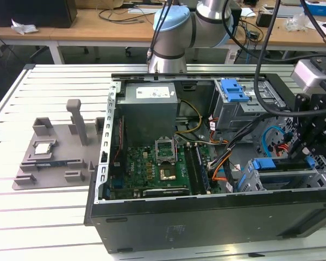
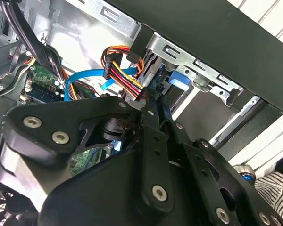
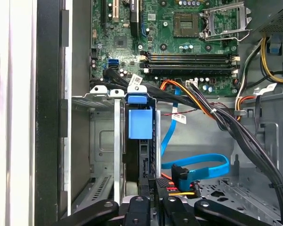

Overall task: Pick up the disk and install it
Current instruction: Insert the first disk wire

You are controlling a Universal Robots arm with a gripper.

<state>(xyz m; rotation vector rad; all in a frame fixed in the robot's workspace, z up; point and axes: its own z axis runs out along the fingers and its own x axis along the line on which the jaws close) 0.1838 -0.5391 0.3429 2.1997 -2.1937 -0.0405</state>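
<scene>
The disk point(image 1: 285, 175), silver with blue side rails, sits edge-up in the grey drive cage point(image 1: 249, 179) at the case's front corner, on the exterior view's right. My gripper point(image 1: 303, 157) hangs over the disk's end nearest the case wall. In the first wrist view the disk point(image 3: 146, 157) runs edge-on between the cage walls, a blue tab point(image 3: 140, 123) at its far end, and my gripper point(image 3: 155, 186) is shut on its near end. The second wrist view shows the gripper point(image 2: 153, 101) with its thin black fingers point(image 2: 148, 123) drawn close together inside the cage.
The open computer case point(image 1: 206, 223) lies on a slatted table. Inside are the motherboard point(image 1: 152, 168), a power supply point(image 1: 149, 103), a second cage with a blue latch point(image 1: 233, 89) and loose orange and blue cables point(image 3: 198, 165). A grey fixture plate point(image 1: 49, 163) holds a small silver chip point(image 1: 43, 148).
</scene>
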